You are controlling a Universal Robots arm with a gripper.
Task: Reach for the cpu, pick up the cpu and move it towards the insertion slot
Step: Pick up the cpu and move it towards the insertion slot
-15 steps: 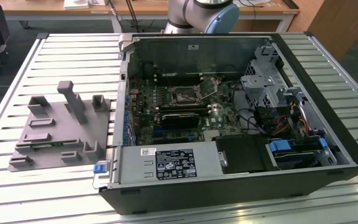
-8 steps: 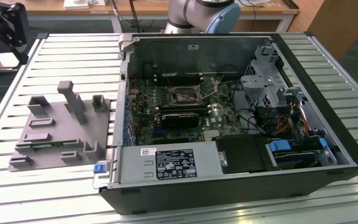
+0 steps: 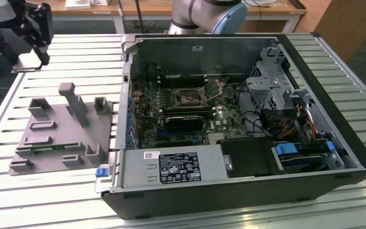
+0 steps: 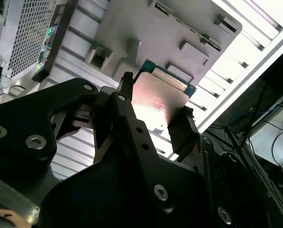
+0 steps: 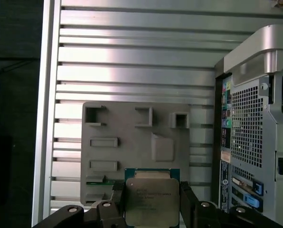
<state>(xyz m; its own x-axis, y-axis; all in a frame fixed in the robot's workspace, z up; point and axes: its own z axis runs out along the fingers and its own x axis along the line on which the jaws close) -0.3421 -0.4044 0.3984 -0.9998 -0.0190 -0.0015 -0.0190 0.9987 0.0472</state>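
End effector (image 5: 152, 205): we see its 2 fingers (image 5: 187, 205) pressed against opposite edges of the cpu (image 4: 158, 100), gripping it.
Cpu: held clear of the slatted surface (image 3: 75, 52), metal lid up, close to the grey tray (image 3: 62, 129).
Insertion slot (image 3: 188, 98): on the board inside the open computer case (image 3: 234, 195), well apart from the cpu, toward the exterior view's right.
Grey tray: we note it lying flat on the surface, just beside the case.

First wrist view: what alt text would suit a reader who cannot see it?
The gripper clamps the cpu, a silvery square chip. Beyond it, a grey plastic tray lies on a slatted metal table beside a computer case.
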